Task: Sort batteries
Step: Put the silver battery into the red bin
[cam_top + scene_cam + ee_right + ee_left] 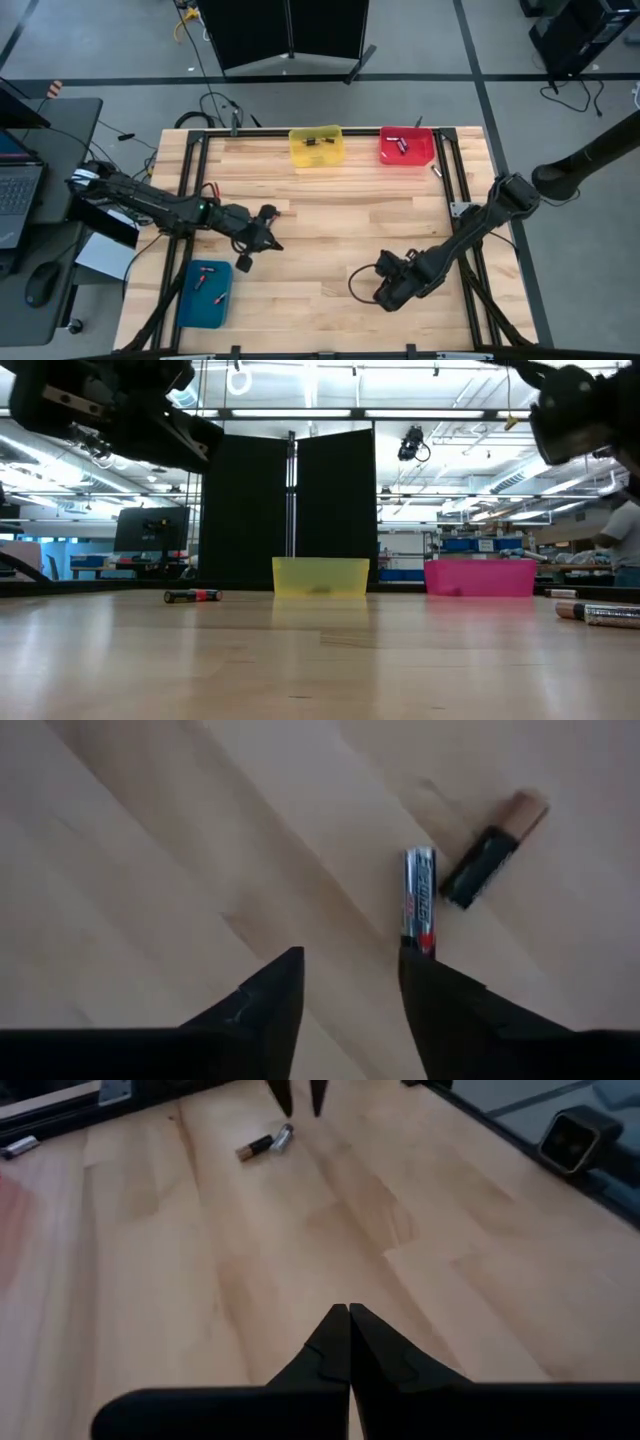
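Two batteries lie loose on the bench under the right arm: a silver battery (419, 900) with red marking, and just beside it a black battery (490, 855) with a copper end, the two angled apart, whether touching can't be told. The right tool (350, 982) sits low over the bare wood next to the silver cell, jaws spread apart, nothing between them; one fingertip overlaps the silver cell's near end in the right wrist view. In the high view that right tool (392, 290) is at the near-right part of the bench (330, 215). The left tool (348, 1315) is pinched fully together, holding nothing, over the left-centre of the bench near the blue bin (203, 294), which has cells in it. Another battery (265, 1144), dark with a red end, lies on the wood ahead of the left tool. The yellow bin (316, 146) and the red bin (407, 146) stand at the far edge, each with batteries inside. The low view shows one dark and red cell (192, 596) lying left of the yellow bin, and more cells (598, 614) at the right edge.
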